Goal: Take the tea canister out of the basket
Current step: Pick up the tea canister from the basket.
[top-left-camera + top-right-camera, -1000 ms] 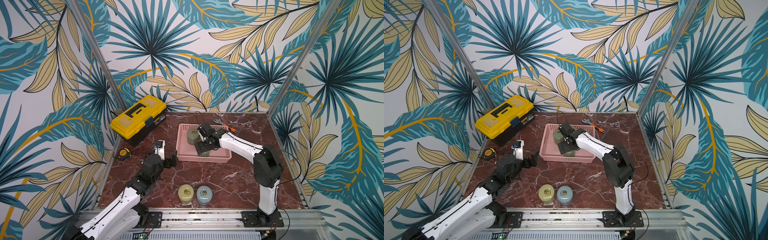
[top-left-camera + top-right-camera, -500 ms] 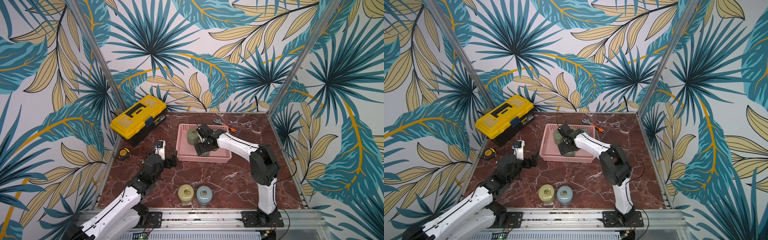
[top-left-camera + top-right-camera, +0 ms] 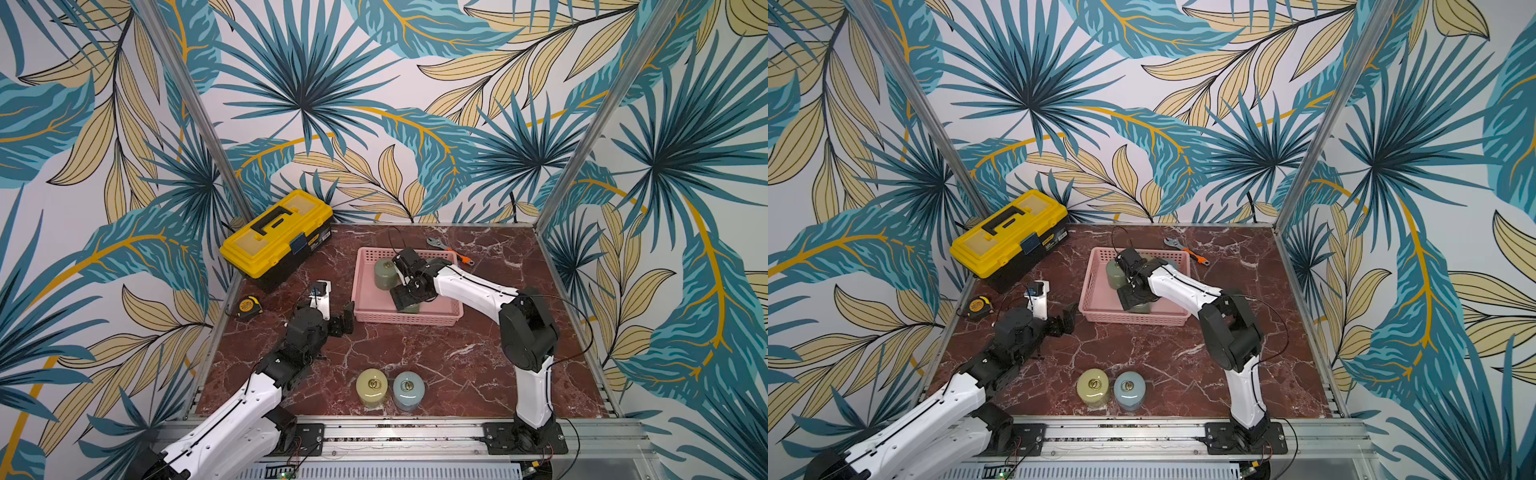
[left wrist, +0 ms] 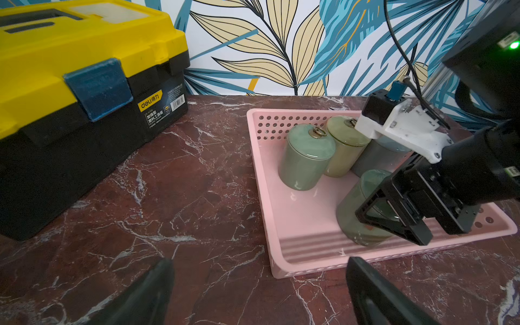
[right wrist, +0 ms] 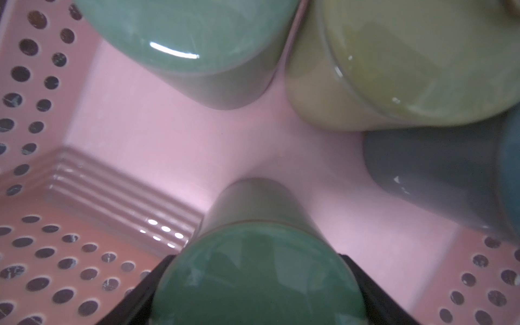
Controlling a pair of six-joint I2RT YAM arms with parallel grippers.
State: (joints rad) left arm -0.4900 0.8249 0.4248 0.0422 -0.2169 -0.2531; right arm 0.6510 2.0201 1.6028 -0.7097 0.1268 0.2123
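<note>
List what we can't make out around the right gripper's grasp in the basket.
- Right wrist view: fingers of the right gripper run off the frame edge; contact with the dark green canister unclear.
- Both top views: that canister mostly hidden under the gripper.
- Left wrist view: blue-grey canister lid hidden by the wrist camera mount; toolbox label print too small.

left hand (image 4: 260, 266) low, wide open | right arm (image 3: 469, 286) stretched forward | right hand (image 3: 409, 297) pointing down, fingers (image 5: 135, 304) apart

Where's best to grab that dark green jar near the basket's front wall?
Grip the dark green canister across its round lid rim, coming from above: it stands upright, and the basket hems its lower body. The right gripper clasps it that way.
</note>
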